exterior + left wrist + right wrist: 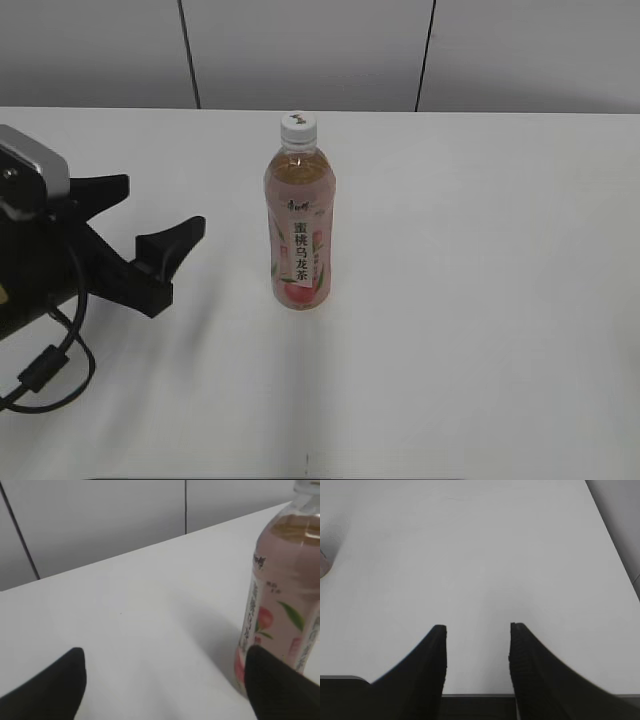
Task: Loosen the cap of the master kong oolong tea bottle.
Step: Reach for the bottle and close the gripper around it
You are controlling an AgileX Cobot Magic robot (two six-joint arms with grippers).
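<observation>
The master kong oolong tea bottle [299, 235] stands upright in the middle of the white table [480, 300], with its pink peach label and white strip of characters facing me. Its white cap [298, 125] sits on top. My left gripper [160, 215] is open and empty, left of the bottle and apart from it. In the left wrist view the bottle [285, 595] stands at the right edge, beside the right finger of my open left gripper [165, 672]. My right gripper [477, 630] is open and empty over bare table; it is out of the exterior view.
A grey panelled wall [310, 50] runs behind the table's far edge. The left arm's black cable [45, 375] loops over the table at the front left. The table's near edge shows under the right gripper in the right wrist view.
</observation>
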